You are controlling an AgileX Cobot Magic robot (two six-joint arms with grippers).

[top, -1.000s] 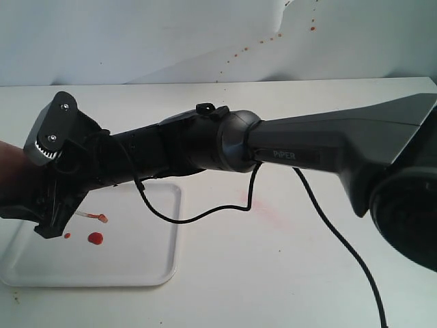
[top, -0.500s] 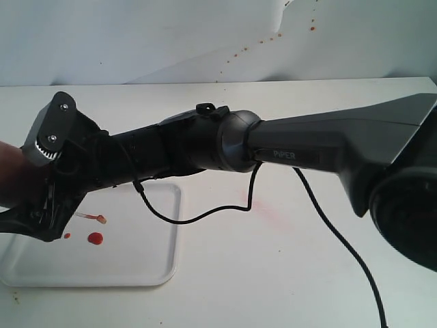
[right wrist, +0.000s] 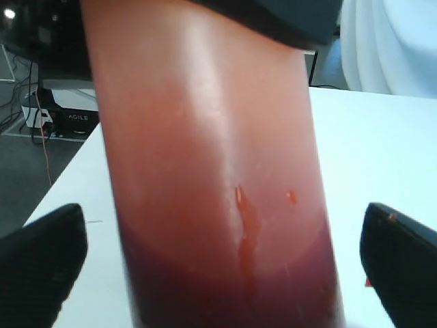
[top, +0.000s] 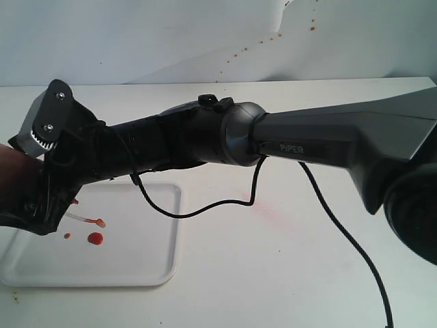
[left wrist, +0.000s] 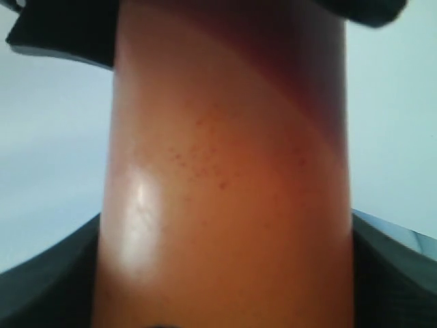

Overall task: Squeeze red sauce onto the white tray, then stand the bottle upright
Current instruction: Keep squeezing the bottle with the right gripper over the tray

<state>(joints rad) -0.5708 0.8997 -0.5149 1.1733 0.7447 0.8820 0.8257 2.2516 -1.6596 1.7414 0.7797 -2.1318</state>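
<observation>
The bottle (top: 12,174), orange-tinted with dark sauce inside, shows at the far left edge of the exterior view, above the white tray (top: 136,260). It fills the left wrist view (left wrist: 225,171), where my left gripper (left wrist: 225,273) is shut on it, both dark fingers (left wrist: 41,287) pressed to its sides. My right gripper (right wrist: 222,266) straddles the bottle (right wrist: 205,171) with a clear gap to each finger (right wrist: 41,263), so it is open. A round blob of red sauce (top: 95,238) and a small drop (top: 67,236) lie on the tray. The nozzle tip shows over the tray.
My right arm (top: 328,147) reaches across the table from the right, its black cable (top: 205,212) sagging over the tray's corner. A faint pink smear (top: 273,215) marks the tabletop. Red specks (top: 259,42) dot the back wall. The table's edge and floor equipment (right wrist: 61,116) show beyond the bottle.
My right gripper's jaws have spread off the bottle, and its wrist has risen a little. The left grip on the bottle is unchanged.
</observation>
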